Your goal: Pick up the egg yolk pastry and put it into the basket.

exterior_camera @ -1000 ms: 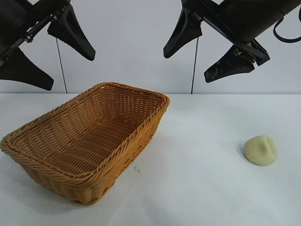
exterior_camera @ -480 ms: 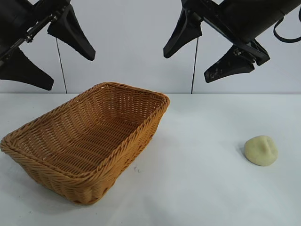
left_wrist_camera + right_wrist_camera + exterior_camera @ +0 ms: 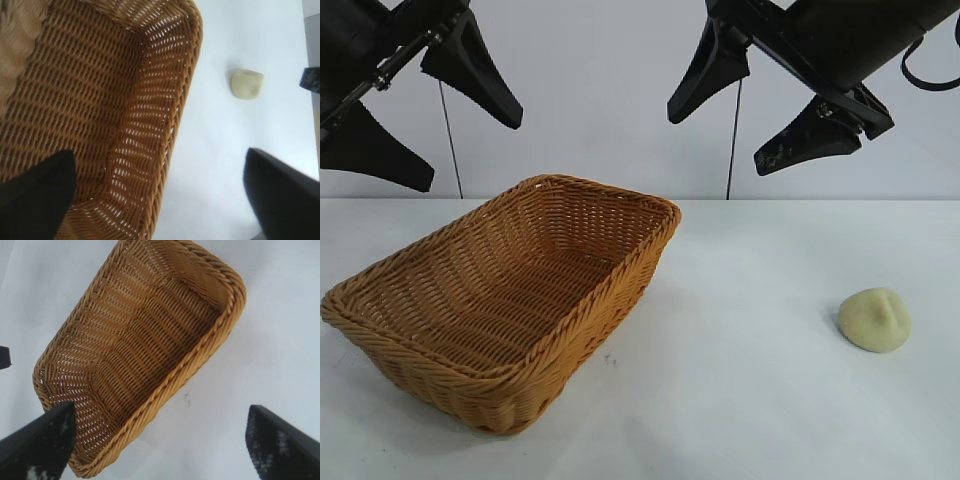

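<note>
Pastry (image 3: 875, 319) lies on the tabletop (image 3: 740, 400), apart from the basket (image 3: 510, 390); both end effectors, left (image 3: 410, 110) and right (image 3: 760, 110), hang released overhead. A hard pinch could crush it.

Basket (image 3: 510, 300) sits at table (image 3: 740, 400) left; egg yolk pastry (image 3: 875, 319) lies well apart at right. Left gripper (image 3: 450, 120) and right gripper (image 3: 755, 115) hang above, both spread wide, empty.

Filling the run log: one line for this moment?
left gripper: open, raised | right gripper: open, raised | pastry: on table, right of basket | basket: empty
</note>
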